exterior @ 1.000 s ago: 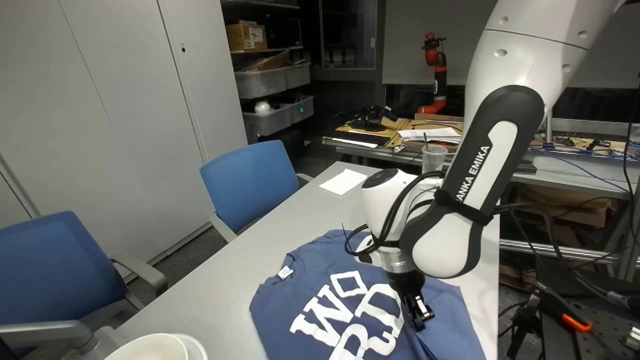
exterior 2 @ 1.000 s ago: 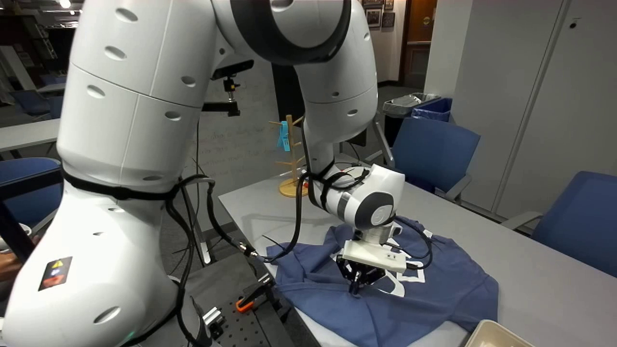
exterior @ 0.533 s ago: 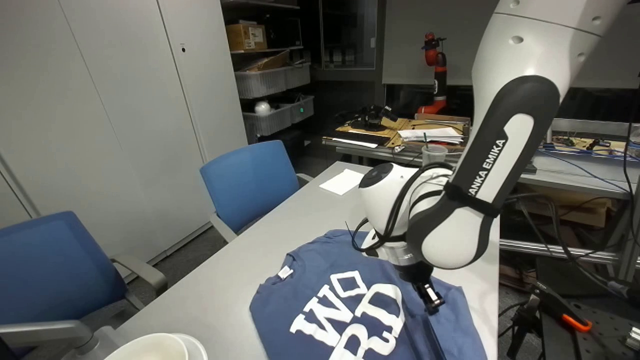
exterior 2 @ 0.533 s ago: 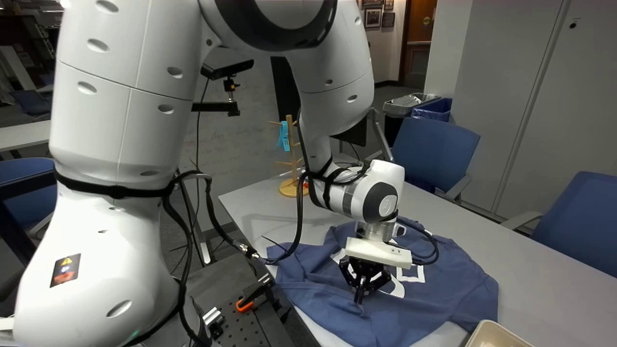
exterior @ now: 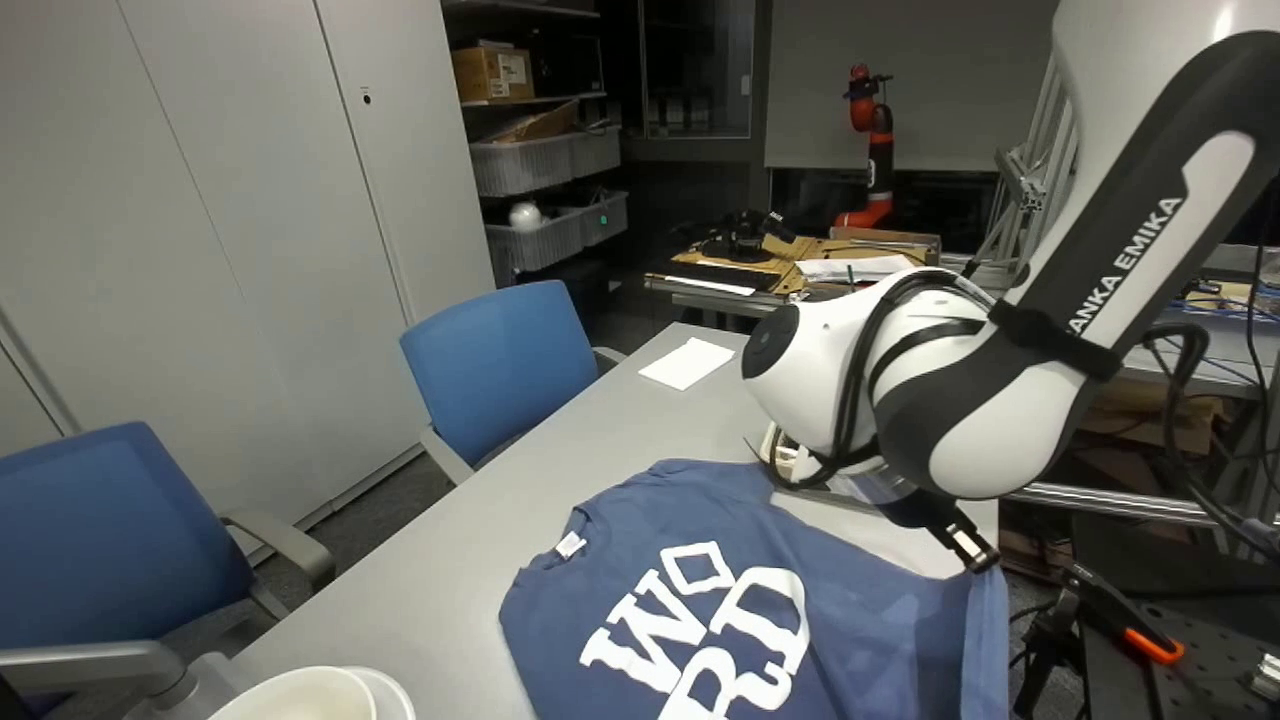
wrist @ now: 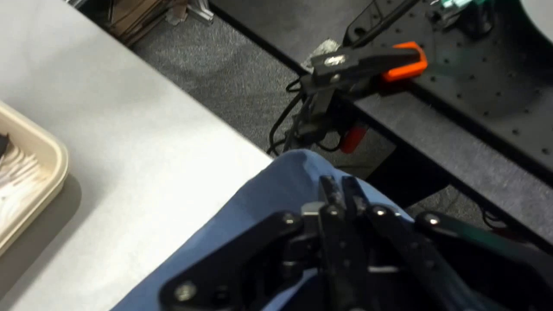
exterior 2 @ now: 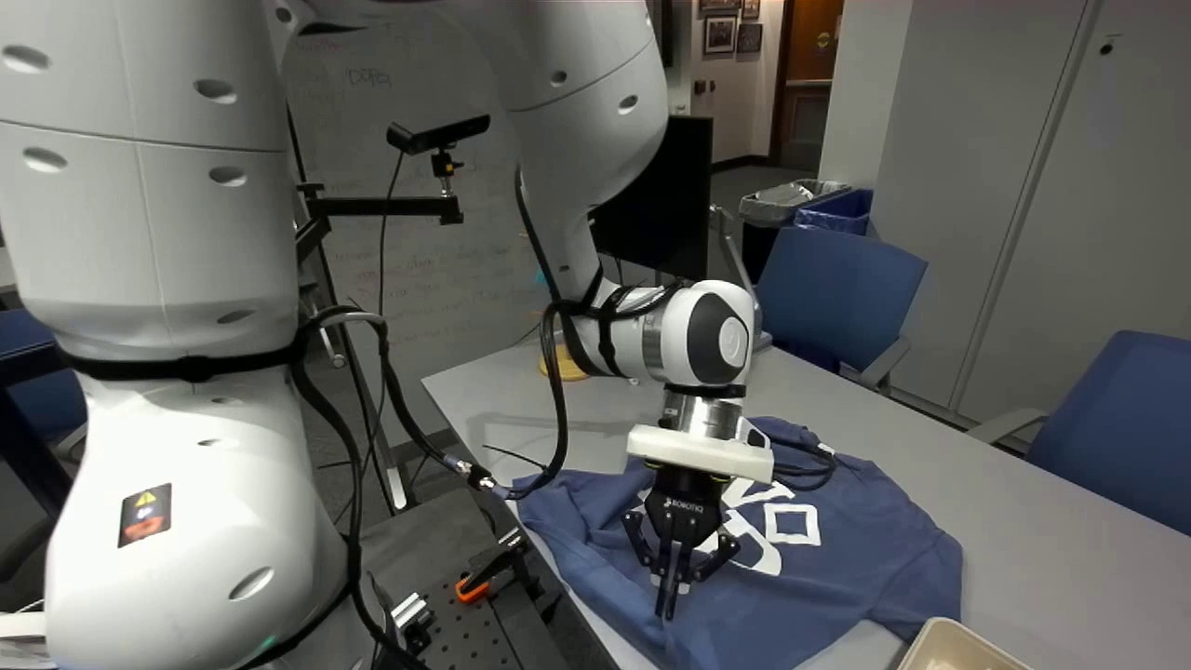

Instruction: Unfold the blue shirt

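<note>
The blue shirt lies on the table with its white block lettering face up, and it also shows in an exterior view. Its collar and tag are toward the chairs. My gripper is at the table edge on the robot's side, raised above the table and holding up the shirt's edge. In the wrist view the jaws are nearly together, with blue cloth drawn up to the fingertips and creased there. The gripper looks shut on the shirt. The cloth right under the gripper is partly hidden by its fingers.
A beige tray stands on the table near the shirt. A white bowl and a white paper are also on it. A clamp with an orange handle is on the robot's base across a gap from the table edge.
My gripper has moved from over the lettering toward the table's robot-side edge. The folded-over edge of the shirt has come with it, and the cloth now reaches farther to that edge.
</note>
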Controlling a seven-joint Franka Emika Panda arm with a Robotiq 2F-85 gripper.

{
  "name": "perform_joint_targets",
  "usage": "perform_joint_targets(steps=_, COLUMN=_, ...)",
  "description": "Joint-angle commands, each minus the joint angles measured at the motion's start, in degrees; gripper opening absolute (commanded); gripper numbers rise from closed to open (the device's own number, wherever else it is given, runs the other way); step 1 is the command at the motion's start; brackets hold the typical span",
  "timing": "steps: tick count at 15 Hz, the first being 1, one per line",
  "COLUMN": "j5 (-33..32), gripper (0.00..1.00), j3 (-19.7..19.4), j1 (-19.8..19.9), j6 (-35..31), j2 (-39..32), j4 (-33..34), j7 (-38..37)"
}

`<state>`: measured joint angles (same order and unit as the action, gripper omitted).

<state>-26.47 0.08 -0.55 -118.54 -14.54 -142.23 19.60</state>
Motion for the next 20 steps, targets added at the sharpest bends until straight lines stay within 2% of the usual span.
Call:
perform_joint_targets(steps=1, j5=-0.07, gripper=0.02, j3=0.53, j1=-0.42, j6=6.25, j2=5.32, j4=-3.93, j7=-1.28)
perform_joint_targets(steps=2, j5=0.54, gripper=0.02, j3=0.78, j1=-0.36, j6=7.89, j2=5.62, j4=-4.38, j7=-0.92)
perform_joint_targets(steps=3, j5=0.91, gripper=0.09, j3=1.00, j1=-0.37, j6=8.94, j2=5.91, j4=-4.88, j7=-0.90)
perform_joint_targets(steps=4, j5=0.92, gripper=0.33, j3=1.22, j1=-0.45, j6=9.83, j2=6.12, j4=-5.33, j7=-0.78)
perform_joint_targets(steps=5, j5=1.09, gripper=0.34, j3=1.44, j1=-0.51, j6=10.58, j2=6.26, j4=-5.68, j7=-0.96)
perform_joint_targets(steps=7, j5=1.88, gripper=0.44, j3=1.99, j1=-0.64, j6=11.54, j2=6.66, j4=-6.21, j7=-0.92)
perform_joint_targets(steps=14, j5=6.09, gripper=0.96, j3=3.94, j1=-1.21, j6=15.26, j2=11.01, j4=-6.50, j7=-0.27)
perform_joint_targets(steps=15, j5=7.40, gripper=1.00, j3=4.18, j1=-1.24, j6=15.12, j2=12.33, j4=-6.61, j7=0.10)
perform_joint_targets(steps=20, j5=11.93, gripper=1.00, j3=4.61, j1=-2.08, j6=14.32, j2=22.77, j4=-7.14, j7=-0.59)
